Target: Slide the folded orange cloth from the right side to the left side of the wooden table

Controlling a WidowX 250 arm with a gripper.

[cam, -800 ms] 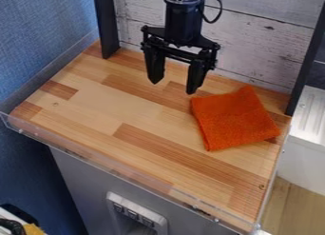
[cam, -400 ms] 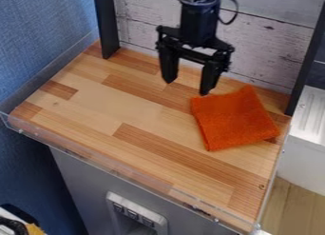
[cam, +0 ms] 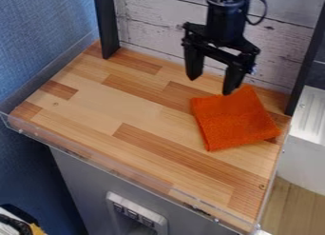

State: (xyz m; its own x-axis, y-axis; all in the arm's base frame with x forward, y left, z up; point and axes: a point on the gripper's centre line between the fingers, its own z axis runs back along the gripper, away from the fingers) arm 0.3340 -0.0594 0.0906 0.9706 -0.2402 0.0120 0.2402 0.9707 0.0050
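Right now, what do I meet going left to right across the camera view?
Blue wall → left black post → orange cloth → right black post.

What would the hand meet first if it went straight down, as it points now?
The hand would probably meet the wooden counter or the orange cloth; its height above them is unclear.

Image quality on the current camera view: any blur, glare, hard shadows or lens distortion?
Camera view: soft, even light; black two-finger gripper dark, little surface detail; folded orange cloth evenly lit, no glare; pale highlights along the clear plastic edge strip; no hard shadows on the striped wooden worktop.
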